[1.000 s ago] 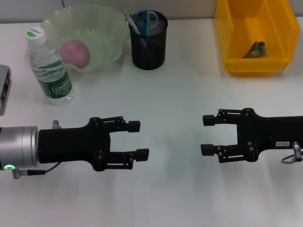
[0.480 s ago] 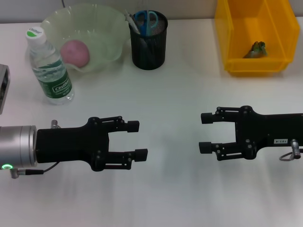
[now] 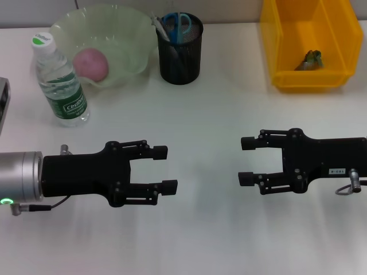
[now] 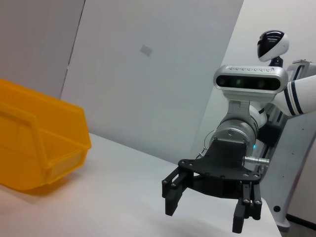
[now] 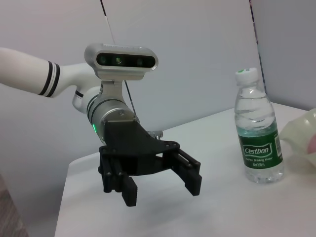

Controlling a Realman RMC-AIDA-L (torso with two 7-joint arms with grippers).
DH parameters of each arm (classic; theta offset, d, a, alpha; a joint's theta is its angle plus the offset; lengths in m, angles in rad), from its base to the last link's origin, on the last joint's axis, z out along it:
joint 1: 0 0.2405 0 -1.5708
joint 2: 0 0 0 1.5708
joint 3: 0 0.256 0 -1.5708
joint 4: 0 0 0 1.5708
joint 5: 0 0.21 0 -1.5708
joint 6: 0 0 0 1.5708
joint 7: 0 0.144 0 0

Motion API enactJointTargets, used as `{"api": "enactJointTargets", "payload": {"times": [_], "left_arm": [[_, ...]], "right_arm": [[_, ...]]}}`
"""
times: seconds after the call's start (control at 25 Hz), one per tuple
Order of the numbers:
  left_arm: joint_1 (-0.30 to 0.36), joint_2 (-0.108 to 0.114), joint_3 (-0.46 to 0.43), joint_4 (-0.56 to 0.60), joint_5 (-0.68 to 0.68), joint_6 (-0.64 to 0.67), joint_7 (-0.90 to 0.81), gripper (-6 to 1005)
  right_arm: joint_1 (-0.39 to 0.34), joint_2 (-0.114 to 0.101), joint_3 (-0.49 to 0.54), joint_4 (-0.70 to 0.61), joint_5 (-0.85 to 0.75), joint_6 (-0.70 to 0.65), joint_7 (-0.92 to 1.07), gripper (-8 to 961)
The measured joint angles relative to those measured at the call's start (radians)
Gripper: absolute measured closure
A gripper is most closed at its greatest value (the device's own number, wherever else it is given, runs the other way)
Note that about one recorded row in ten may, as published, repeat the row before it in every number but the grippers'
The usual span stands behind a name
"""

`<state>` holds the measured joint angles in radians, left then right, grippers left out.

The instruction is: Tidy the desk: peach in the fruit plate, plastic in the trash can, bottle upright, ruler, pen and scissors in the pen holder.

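A pink peach (image 3: 90, 63) lies in the pale green fruit plate (image 3: 123, 34) at the back left. The water bottle (image 3: 59, 82) (image 5: 257, 128) stands upright beside the plate. Blue-handled scissors (image 3: 179, 24) and a pen (image 3: 160, 26) stick out of the black mesh pen holder (image 3: 180, 57); the ruler is hidden. A crumpled piece of plastic (image 3: 310, 59) lies in the yellow trash can (image 3: 309, 43) (image 4: 37, 150) at the back right. My left gripper (image 3: 166, 169) (image 5: 163, 182) hovers open over the front left, empty. My right gripper (image 3: 245, 161) (image 4: 207, 210) is open and empty at the front right.
A grey device (image 3: 3, 106) pokes in at the left edge. White table surface (image 3: 206, 114) lies between the two grippers and in front of the pen holder.
Both grippers have drifted slightly left and stayed open. Nothing on the desk has moved.
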<state>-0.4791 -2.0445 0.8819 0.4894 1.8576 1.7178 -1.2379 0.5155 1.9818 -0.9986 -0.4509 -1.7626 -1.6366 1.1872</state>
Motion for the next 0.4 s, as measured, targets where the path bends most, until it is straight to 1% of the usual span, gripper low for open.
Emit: {"api": "enactJointTargets", "payload": {"times": [0.4], "left_arm": [[-0.001, 0.007, -0.004, -0.004, 0.000, 0.005, 0.000, 216]], "right_arm": [[0.009, 0.001, 0.000, 0.000, 0.000, 0.001, 0.000, 169]]}}
